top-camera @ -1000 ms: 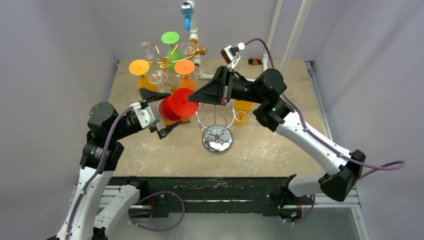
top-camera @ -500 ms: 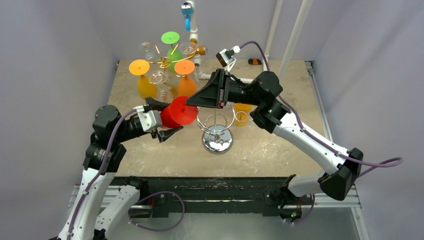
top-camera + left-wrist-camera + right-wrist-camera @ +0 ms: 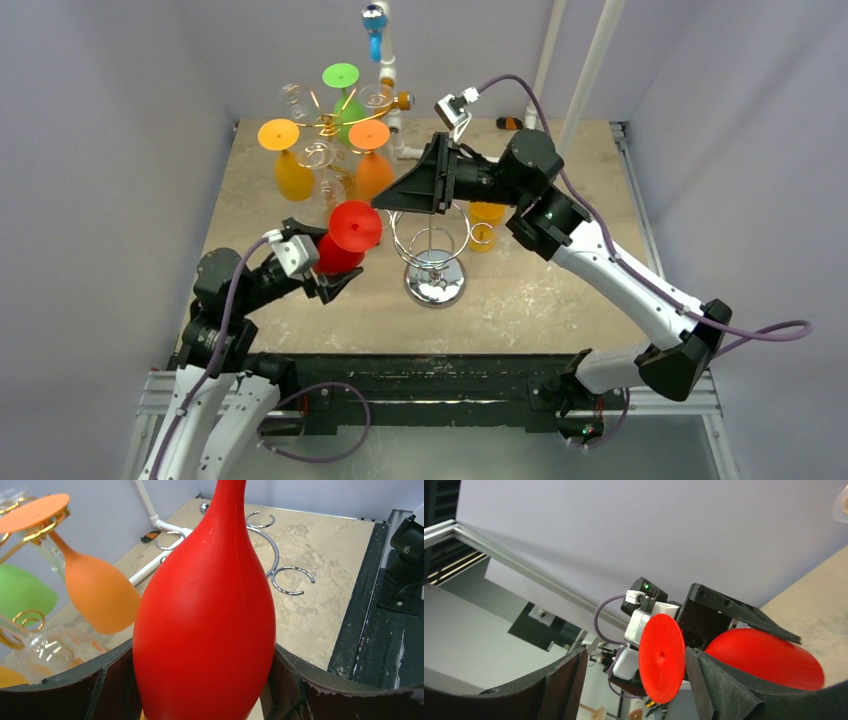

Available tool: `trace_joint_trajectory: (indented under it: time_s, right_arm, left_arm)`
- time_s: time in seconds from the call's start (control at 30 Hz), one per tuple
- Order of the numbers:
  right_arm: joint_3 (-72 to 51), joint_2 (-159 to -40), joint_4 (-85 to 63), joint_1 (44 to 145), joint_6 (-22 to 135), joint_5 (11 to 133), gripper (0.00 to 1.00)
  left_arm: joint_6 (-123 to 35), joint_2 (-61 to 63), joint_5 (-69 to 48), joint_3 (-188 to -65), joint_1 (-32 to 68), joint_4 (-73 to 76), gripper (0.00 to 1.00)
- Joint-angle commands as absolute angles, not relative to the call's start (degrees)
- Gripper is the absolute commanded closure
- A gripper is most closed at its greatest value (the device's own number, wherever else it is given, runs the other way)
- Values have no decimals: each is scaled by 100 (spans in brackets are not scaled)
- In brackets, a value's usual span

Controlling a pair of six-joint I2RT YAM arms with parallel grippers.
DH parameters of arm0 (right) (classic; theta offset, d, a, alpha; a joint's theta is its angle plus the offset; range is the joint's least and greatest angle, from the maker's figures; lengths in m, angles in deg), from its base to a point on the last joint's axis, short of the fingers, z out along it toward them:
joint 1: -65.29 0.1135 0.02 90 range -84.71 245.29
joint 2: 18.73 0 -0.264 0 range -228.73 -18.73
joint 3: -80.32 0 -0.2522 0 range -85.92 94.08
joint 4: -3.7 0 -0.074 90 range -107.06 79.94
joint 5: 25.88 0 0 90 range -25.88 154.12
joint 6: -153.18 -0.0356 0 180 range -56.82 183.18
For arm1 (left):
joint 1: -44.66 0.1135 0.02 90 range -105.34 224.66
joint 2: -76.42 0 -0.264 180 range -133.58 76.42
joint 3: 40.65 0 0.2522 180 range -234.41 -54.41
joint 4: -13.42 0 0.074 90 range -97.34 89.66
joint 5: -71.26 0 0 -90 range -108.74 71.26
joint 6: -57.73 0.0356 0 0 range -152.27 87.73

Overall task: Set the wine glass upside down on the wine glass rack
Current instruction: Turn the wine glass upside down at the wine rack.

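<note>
The red wine glass [image 3: 340, 250] lies tilted above the table, its round foot [image 3: 355, 225] pointing toward the right arm. My left gripper [image 3: 325, 255] is shut on its bowl. In the left wrist view the bowl [image 3: 205, 620] fills the gap between both fingers [image 3: 97, 692]. My right gripper [image 3: 390, 200] stands open just right of the foot. In the right wrist view the foot [image 3: 661, 657] sits between its spread fingers [image 3: 719, 685] without touching them. The empty chrome wine glass rack [image 3: 433, 262] stands below the right gripper, and its hooks [image 3: 280, 570] lie beyond the bowl.
A gold rack [image 3: 328, 125] at the back left carries orange [image 3: 372, 165], green [image 3: 342, 78] and clear glasses hung upside down. A yellow cup [image 3: 487, 212] stands right of the chrome rack. White pipes [image 3: 390, 75] rise at the back edge.
My right gripper has opened and let go of the glass. My left gripper has shut on the bowl and lowered the glass.
</note>
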State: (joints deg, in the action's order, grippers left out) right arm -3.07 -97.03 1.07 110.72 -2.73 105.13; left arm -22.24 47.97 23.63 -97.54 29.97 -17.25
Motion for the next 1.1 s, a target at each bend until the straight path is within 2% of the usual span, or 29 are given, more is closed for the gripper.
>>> trace_joint_trajectory:
  time_s: [0.0,0.37,1.07]
  right_arm:
    - [-30,-9389,-883,10765,523,10185,19]
    - [-220,-8704,-2164,10068,1401,9547,18]
    - [-1032,-7910,-1914,10063,1413,9260,17]
  left_arm:
    - [-2889,5121,1802,-9368,2981,-1316,33]
    - [-3176,5214,1328,-8448,2981,-698,34]
    - [-2799,3877,1235,-7516,2989,1447,36]
